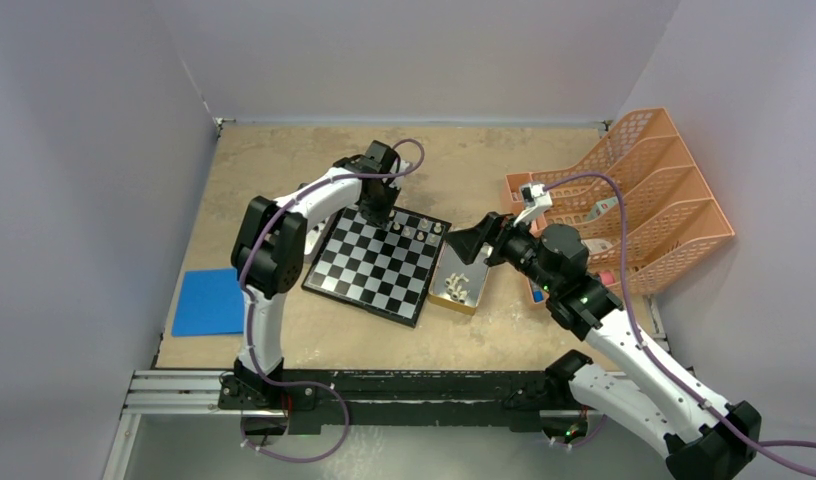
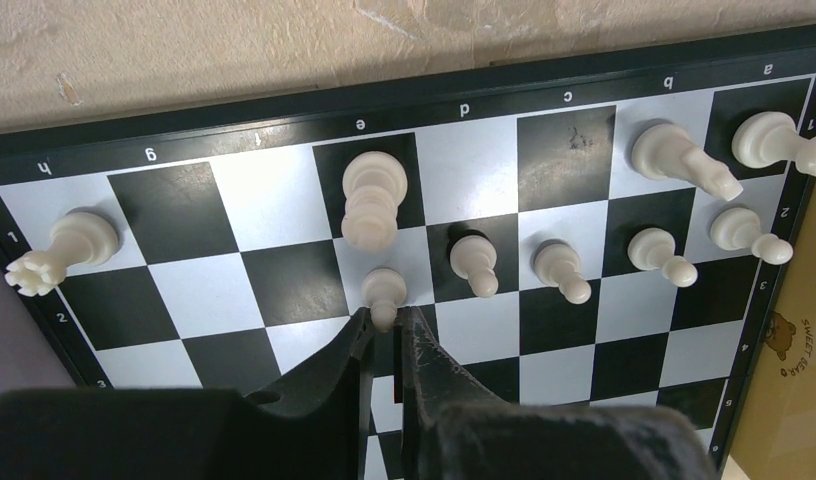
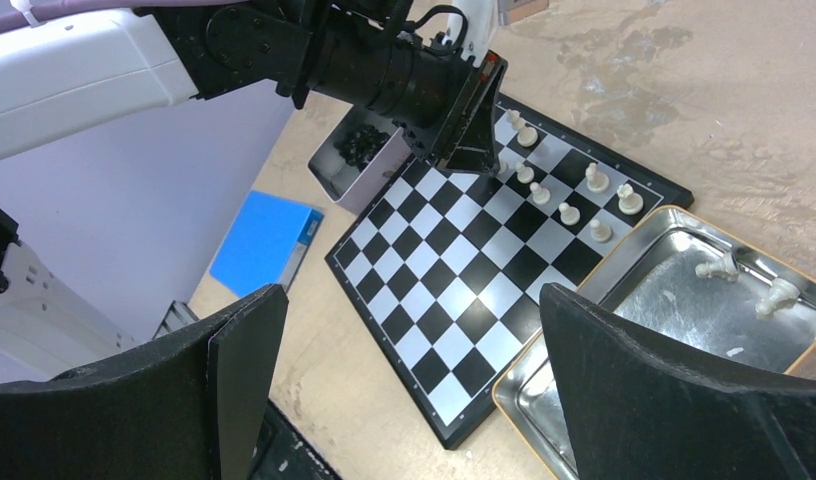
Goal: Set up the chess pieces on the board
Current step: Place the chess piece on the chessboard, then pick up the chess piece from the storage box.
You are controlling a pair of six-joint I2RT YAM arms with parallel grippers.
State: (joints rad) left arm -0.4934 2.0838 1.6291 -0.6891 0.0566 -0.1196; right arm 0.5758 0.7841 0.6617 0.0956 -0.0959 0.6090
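Tan tabletop [image 1: 484, 160], grey walls on three sides.

Item in hand: one white pawn [image 2: 383, 290]. It stands upright on the board [image 1: 377, 275], in the second row from the far edge, directly in front of a taller white piece [image 2: 372, 200].

Left pincer [image 2: 384, 322]: closed almost fully, with a tip on either side of the pawn's head. This reads as a grip on the pawn.

Handling (judgement):
- The pawn is probably very light, hard and smooth.
- Its round head could squirt out of a slack pinch, and the narrow base would tip at a nudge.
- The best hold looks to be the neck just under the head, with the fingers square on and any lift straight up.
- Four other pawns [image 2: 559, 268] stand near in the same row, so a sideways drift risks knocking them.

Right pincer [image 3: 412, 300]: spread wide, nothing in it, held high beside the board, near the silver tray.

A silver tray [image 3: 674, 320] sits just beside the board's edge, with several white pieces [image 3: 719, 268] lying in it. A second tray [image 3: 329, 175] beyond the board's opposite edge holds black pieces [image 3: 362, 145].

Further out are a blue pad [image 1: 209, 300] and an orange rack [image 1: 654, 190].
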